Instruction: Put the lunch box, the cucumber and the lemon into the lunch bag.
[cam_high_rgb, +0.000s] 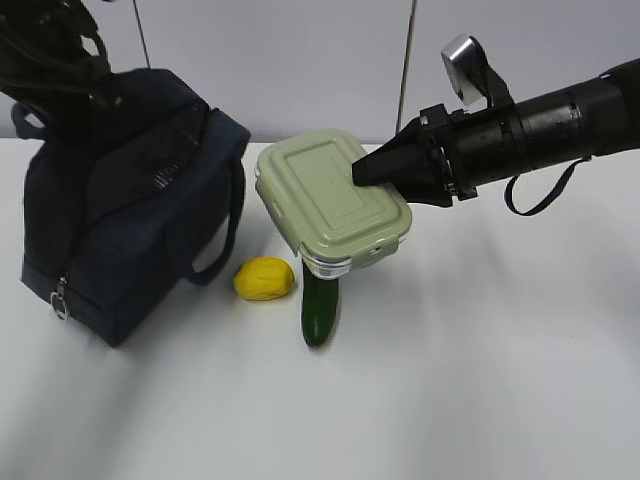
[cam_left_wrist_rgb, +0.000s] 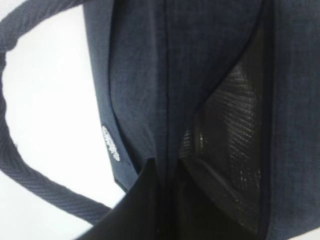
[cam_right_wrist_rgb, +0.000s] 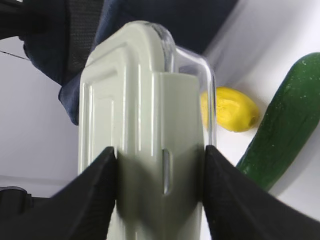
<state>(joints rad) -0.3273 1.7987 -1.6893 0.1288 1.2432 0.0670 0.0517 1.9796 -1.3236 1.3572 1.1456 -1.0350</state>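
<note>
A: So, what does your right pincer (cam_right_wrist_rgb: 160, 192) hold now?

B: It is clamped on the rounded clear lunch box with the sage-green lid (cam_high_rgb: 330, 200), one finger on each side. I carry it tilted in the air, beside the boxy dark navy fabric lunch bag (cam_high_rgb: 120, 220).

A: And the left pincer?

B: Closed on the bag's edge, I believe, to keep the mouth open.

A: What may go wrong?

B: The grip is near one end only, so the box could swing or slip. It could also catch on the bag's rim. The small yellow lemon (cam_high_rgb: 264, 278) and the long dark green cucumber (cam_high_rgb: 321, 310) lie on the white surface (cam_high_rgb: 480, 380) below.
</note>
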